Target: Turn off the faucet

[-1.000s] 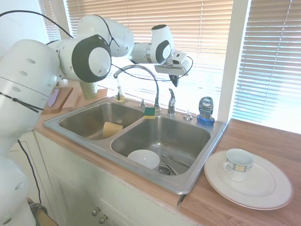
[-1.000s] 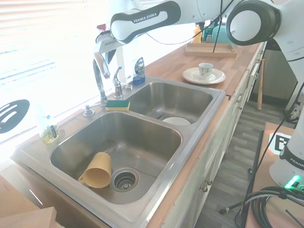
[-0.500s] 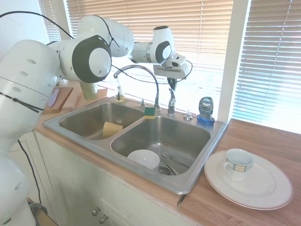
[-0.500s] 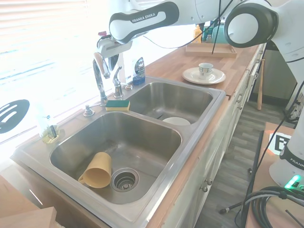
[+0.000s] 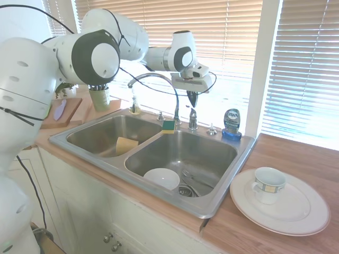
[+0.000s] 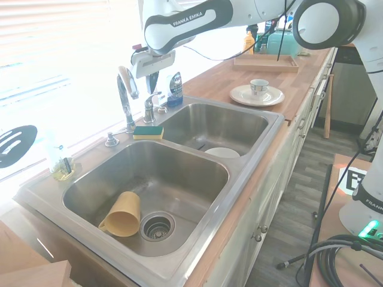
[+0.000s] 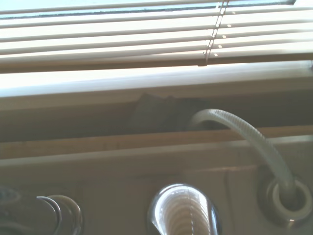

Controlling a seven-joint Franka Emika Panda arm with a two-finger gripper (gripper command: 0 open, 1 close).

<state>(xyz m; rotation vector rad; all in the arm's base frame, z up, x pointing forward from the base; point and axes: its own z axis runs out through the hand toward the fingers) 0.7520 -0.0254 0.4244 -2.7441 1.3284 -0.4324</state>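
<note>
Slatted blinds back a double stainless sink (image 5: pixel 241 153). I see the faucet (image 5: pixel 175 95), polished chrome with arched gooseneck, behind the divider; my gripper (image 5: pixel 192 99) points down just above its lever; the claw is shut.

- A double steel sink (image 5: pixel 241 153) is set in a wooden counter (image 5: pixel 296 153).
- A white bowl (image 5: pixel 161 178) lies in one basin, a yellow cup (image 6: pixel 121 214) on its side in the other.
- A green-yellow sponge (image 6: pixel 148 131) rests on the rim.
- A blue soap bottle (image 5: pixel 232 124) stands at the back.
- A white plate (image 5: pixel 296 214) carries a cup (image 5: pixel 268 184).
</note>
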